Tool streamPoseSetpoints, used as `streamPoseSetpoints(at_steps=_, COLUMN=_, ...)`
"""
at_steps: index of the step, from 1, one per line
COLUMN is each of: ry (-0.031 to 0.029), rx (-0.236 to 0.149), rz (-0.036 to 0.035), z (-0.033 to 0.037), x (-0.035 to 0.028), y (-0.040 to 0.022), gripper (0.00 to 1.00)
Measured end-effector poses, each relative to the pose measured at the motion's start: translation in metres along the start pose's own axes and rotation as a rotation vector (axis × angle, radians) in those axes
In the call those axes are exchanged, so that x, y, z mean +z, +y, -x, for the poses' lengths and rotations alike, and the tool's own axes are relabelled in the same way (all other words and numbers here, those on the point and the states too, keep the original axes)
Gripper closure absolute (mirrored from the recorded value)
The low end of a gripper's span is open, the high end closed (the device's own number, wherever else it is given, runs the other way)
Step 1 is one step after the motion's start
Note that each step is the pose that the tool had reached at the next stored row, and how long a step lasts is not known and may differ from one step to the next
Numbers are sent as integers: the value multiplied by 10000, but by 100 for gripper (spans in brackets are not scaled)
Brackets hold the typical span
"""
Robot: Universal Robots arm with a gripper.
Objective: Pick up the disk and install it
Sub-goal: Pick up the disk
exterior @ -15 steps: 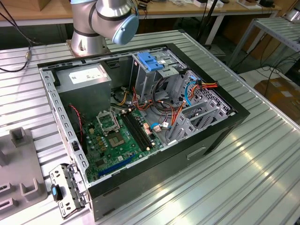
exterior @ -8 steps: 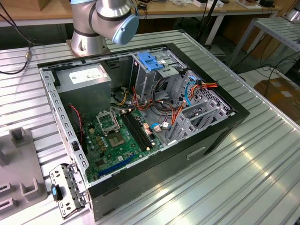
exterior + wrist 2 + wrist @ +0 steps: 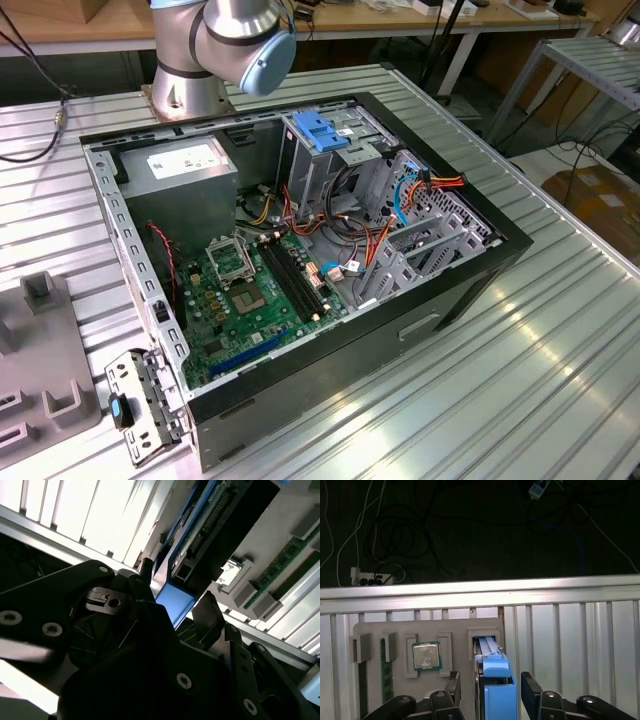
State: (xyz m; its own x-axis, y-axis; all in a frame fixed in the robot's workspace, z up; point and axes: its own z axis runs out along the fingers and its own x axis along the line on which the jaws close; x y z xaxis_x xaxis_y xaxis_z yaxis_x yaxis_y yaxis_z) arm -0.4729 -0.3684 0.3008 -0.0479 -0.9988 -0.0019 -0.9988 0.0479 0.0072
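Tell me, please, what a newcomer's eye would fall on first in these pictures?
The open black computer case with its green motherboard sits in the middle of the exterior view. In the first wrist view, the silver-grey metal disk with blue plastic side rails stands in a slot of the grey parts tray, the tool open around it.

Blue-railed disk point(image 3: 497, 697); black fingers point(image 3: 453, 687).

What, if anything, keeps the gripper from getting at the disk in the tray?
Nothing that shows, so probably yes. In the first wrist view the gripper straddles the disk, which stands on edge in a slot of the grey tray, a finger on either side.
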Motion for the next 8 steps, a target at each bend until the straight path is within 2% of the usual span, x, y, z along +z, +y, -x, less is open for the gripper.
streamPoseSetpoints(at_steps=5, ry=-3, rx=-2, rz=-20, z=0, x=6, y=10, gripper=42)
streamPoseSetpoints(at_steps=6, ry=-3, rx=-1, rz=-21, z=0, x=6, y=10, gripper=48)
streamPoseSetpoints(at_steps=7, ry=-3, rx=-1, rz=-21, z=0, x=6, y=10, gripper=48)
streamPoseSetpoints(at_steps=8, ry=-3, rx=-1, rz=-21, z=2, x=6, y=11, gripper=55)
